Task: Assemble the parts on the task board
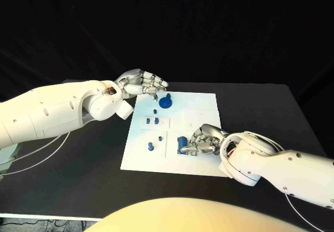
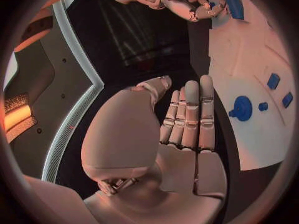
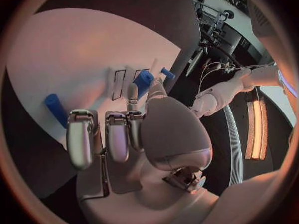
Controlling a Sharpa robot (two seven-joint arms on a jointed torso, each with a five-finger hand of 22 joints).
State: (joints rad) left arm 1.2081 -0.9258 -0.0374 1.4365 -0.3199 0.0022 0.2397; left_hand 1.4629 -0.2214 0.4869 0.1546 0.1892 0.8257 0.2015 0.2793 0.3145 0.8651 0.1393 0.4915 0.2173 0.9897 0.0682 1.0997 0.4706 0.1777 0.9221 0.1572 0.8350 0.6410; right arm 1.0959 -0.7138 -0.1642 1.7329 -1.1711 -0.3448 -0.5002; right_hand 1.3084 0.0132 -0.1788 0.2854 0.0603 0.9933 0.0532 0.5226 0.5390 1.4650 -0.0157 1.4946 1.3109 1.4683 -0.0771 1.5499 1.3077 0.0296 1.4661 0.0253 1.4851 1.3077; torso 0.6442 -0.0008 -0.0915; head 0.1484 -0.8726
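On the left, the robot's silver left hand hovers at the far left corner of the flat white rectangular task board, which lies in the middle of the black desk. In the left wrist view its fingers lie straight and close together with the thumb folded beside them, and they hold nothing. Just beside it, on the board, stands the round blue disc-shaped part with a short knob.

Further toward the middle, small blue pegs sit in the board's left column, with two more small blue pieces nearer the robot.

On the right, the silver right hand rests over the board's near centre, fingers curled around a blue cylinder. It appears to grip it, though how firmly cannot be told. The right wrist view shows a blue cylinder lying on the board beyond the fingertips and another blue piece by the outlined slots.

The step in hand looks like seating the cylinder. To do it well, I would keep the cylinder steady, line it squarely over its recess before pressing, and push straight down without twisting. The left hand should stay off the disc part so that nothing is knocked.
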